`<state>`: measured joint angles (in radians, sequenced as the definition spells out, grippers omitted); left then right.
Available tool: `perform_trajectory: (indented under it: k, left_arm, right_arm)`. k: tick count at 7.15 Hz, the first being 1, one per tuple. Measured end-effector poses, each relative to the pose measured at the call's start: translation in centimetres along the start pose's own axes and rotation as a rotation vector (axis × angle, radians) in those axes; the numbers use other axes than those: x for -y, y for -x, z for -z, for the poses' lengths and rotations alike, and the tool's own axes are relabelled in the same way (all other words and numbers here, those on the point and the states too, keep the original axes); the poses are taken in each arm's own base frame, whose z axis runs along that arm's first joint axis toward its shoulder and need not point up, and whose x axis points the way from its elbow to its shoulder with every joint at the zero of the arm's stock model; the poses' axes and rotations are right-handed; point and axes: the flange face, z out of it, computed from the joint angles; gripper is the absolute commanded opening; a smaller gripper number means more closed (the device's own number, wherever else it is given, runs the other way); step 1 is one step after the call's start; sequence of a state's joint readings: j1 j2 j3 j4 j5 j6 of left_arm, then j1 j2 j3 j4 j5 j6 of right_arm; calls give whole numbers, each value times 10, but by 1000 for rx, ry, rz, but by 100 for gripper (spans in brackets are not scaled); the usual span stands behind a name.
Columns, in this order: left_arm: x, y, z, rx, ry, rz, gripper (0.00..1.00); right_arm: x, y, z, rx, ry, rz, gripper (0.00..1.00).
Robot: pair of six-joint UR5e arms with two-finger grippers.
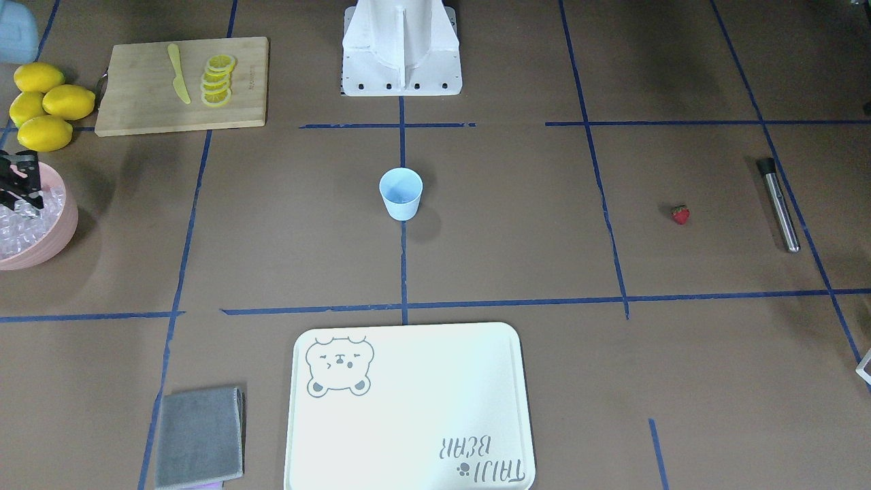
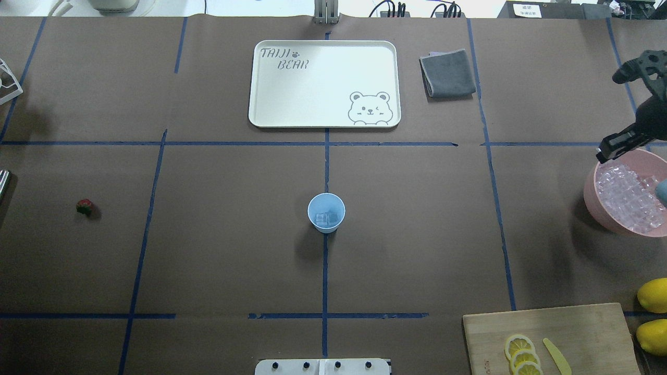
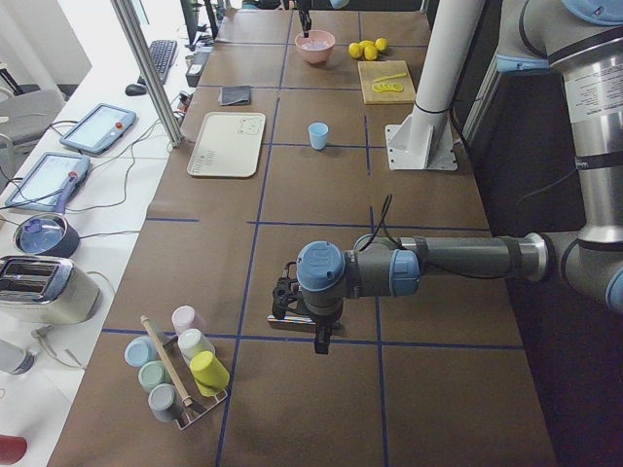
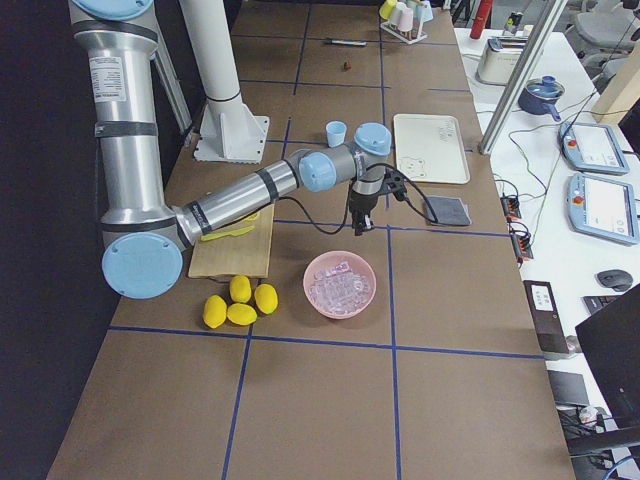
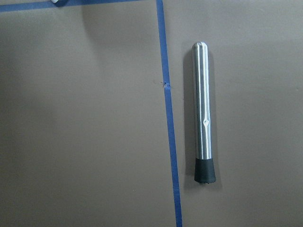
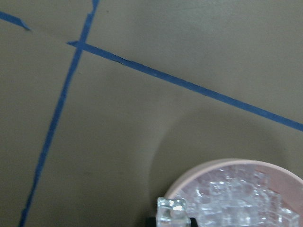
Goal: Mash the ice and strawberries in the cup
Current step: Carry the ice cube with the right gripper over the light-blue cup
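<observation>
One cube in right jaws: closed on a single ice cube (image 6: pixel 172 209), which shows only at the bottom edge of the right wrist view.
Pink bowl (image 2: pixel 593 205): just below those jaws, which hang over its far rim; heaped with ice (image 2: pixel 628 200), at the counter's right end.
Right arm (image 4: pixel 250 190) pose: forearm reaches out roughly level over the counter, jaws pointing down.
Cup (image 2: pixel 326 212): upright at the counter's centre, well apart from the bowl. It lies toward the robot's left of the right jaws and a little nearer the base. A few cubes (image 2: pixel 327 219) lie in it.
Key relation: the carry runs sideways to the cup's open mouth. Judged the right arm's job, since it holds the load.
Strawberry (image 2: pixel 85 207): alone on the counter's left half, well apart from the cup, nearer the left arm (image 3: pixel 458 258).
Left jaws: hang over the muddler (image 5: pixel 203 118); cannot tell whether they are open or closed.
Muddler axis: runs toward and away from the robot, black tip toward the base.
</observation>
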<state>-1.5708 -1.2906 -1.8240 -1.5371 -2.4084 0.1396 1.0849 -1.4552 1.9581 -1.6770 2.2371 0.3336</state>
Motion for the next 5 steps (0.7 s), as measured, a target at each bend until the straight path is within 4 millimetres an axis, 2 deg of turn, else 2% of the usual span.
perform_trajectory:
  k: [2,3,5]
  left_arm:
    - [0,0,0,0,0,0,100]
    - [0,0,0,0,1,1,100]
    - [0,1,-1,0,1,1,100]
  right_arm:
    - [31,128,-8,46,-9,-121,0]
    - [36,186,-13,60,-16,-170,0]
    - [38,281,-20,80,-41,-273,0]
